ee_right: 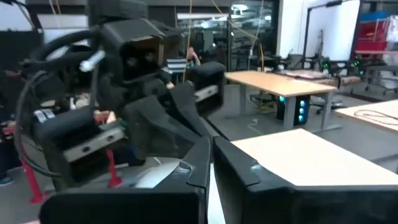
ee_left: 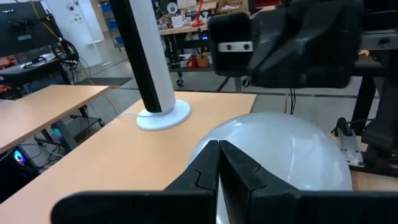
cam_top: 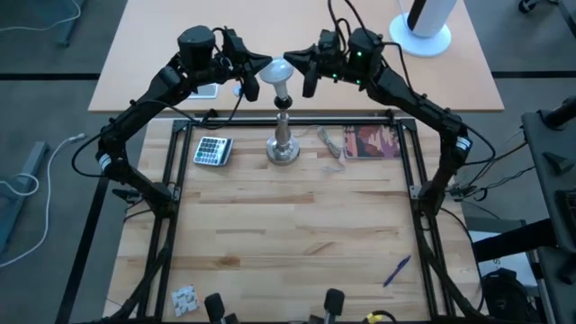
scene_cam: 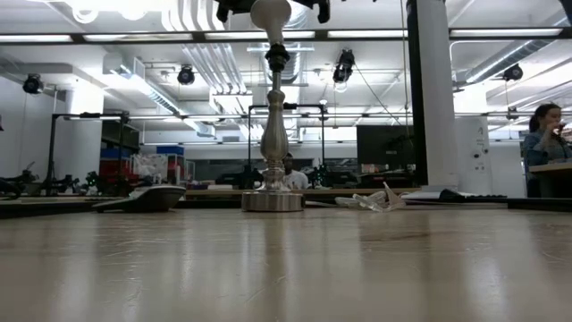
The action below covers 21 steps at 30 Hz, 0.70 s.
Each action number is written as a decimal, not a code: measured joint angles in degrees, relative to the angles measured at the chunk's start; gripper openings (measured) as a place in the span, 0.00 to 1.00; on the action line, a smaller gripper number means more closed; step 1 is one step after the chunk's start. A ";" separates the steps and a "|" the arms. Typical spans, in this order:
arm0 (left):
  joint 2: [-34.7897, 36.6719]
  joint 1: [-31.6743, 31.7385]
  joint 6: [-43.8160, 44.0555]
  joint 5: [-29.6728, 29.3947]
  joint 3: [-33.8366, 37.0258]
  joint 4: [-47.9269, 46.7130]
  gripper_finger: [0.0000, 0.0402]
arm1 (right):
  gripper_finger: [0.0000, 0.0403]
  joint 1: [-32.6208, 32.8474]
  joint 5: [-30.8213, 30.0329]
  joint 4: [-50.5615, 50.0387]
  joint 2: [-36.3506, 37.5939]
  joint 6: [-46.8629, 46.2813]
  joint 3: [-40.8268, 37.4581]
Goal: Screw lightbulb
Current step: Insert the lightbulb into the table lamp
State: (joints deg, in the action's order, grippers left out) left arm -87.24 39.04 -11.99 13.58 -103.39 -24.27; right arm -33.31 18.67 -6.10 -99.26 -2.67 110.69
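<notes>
The lightbulb (cam_top: 278, 70) is sitting up on top of the silver stand (cam_top: 283, 144), at about 12 o'clock on the wooden table (cam_top: 297, 234), right at its far edge. It's a small white frosted bulb, pear-shaped, round end up, with the narrow end going down into the black socket at the top of the stand. From the low view you only catch the lower part of the bulb at the top edge of the picture, white and smooth, sitting straight over the socket as far as I can tell.

Both grippers are up there with it. The left gripper (cam_top: 249, 83) is just beside the bulb at its 9 o'clock, fingers pinched together with nothing between them (in its wrist view the two dark fingers (ee_left: 205, 171) meet in front of the big white dome of the bulb). The right gripper (cam_top: 306, 76) is at the bulb's 3 o'clock, jaws closed too, fingers (ee_right: 199, 168) pressed together and not gripping anything.

Other stuff on the table: a calculator (cam_top: 212, 150) at 9 o'clock of the stand base, a book (cam_top: 371, 141) at its 3 o'clock, and a blue pen (cam_top: 396, 269) down around 5 o'clock.
</notes>
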 joint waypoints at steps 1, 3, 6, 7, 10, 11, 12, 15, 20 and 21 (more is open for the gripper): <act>0.00 0.01 -0.12 0.00 0.00 0.02 0.00 | 0.02 -0.05 0.12 -0.85 -0.35 0.73 0.71; 0.00 0.00 -0.49 0.00 0.00 0.01 0.01 | 0.01 0.02 0.68 -1.69 -0.55 1.72 1.17; 0.00 0.00 -1.03 -0.02 0.00 0.03 0.02 | 0.01 0.15 0.95 -1.65 -0.61 1.66 1.25; 0.00 -0.01 -1.04 -0.02 0.00 0.04 0.02 | 0.00 0.15 0.93 -1.77 -0.61 1.18 1.13; 0.00 -0.01 -1.05 -0.04 0.00 0.04 0.02 | 0.00 0.04 0.80 -2.80 -0.61 1.17 0.60; 0.00 -0.01 -1.03 -0.02 0.00 0.04 0.02 | 0.00 0.04 0.79 -2.88 -0.63 1.16 0.44; 0.00 0.01 -1.05 -0.04 0.00 0.04 0.01 | 0.00 0.08 0.81 -2.89 -0.63 1.15 0.37; 0.00 0.01 -1.05 -0.07 0.02 0.05 0.00 | 0.00 0.21 0.84 -3.53 -0.61 1.22 0.29; 0.07 0.00 -1.03 -0.08 0.02 0.36 0.02 | 0.00 0.43 1.28 -4.23 -0.57 1.27 0.03; 0.07 -0.01 -1.03 -0.22 0.00 0.33 0.02 | 0.00 0.50 1.30 -4.26 -0.55 1.33 -0.01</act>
State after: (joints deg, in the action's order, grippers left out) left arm -87.18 39.03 -13.02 13.36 -103.39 -23.94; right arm -32.81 19.97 -10.36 -99.81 -1.34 110.67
